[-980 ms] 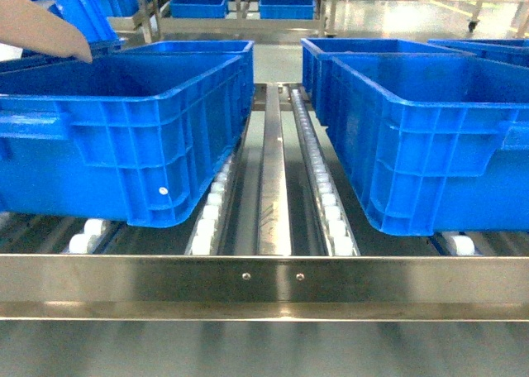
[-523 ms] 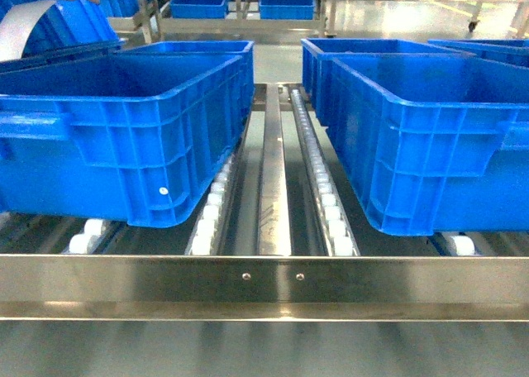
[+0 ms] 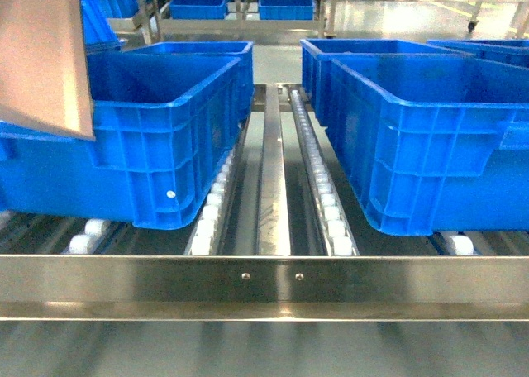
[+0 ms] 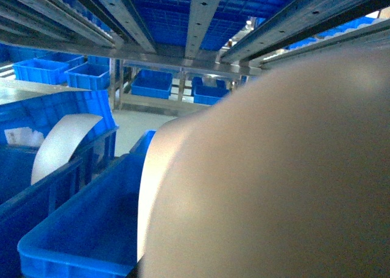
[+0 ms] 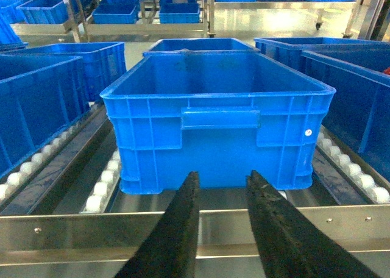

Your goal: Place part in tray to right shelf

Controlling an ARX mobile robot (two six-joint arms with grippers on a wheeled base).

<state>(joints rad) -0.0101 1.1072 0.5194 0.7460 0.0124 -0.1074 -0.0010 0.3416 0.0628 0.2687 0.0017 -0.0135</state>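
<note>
The beige-pink part (image 3: 41, 54) hangs tilted at the upper left of the head view, in front of the left blue crate (image 3: 157, 145). Seen from the left wrist, the part (image 4: 274, 180) fills most of the picture and covers my left gripper's jaws. My right gripper (image 5: 223, 175) is open with nothing between its black fingers (image 5: 183, 229). It is low in front of the right shelf's steel front rail (image 5: 73, 229), facing a blue crate (image 5: 219, 119). The part is in my left gripper.
Large blue crates (image 3: 430, 137) stand on the shelf's white roller lanes (image 3: 318, 178), with a steel divider (image 3: 273, 187) between them. A front rail (image 3: 264, 279) runs across the near edge. A pale curved object (image 4: 61, 147) sits in a crate at left. More racks with crates stand behind.
The beige part now hangs lower in the head view at the upper left. The left crate has shifted slightly to the right.
</note>
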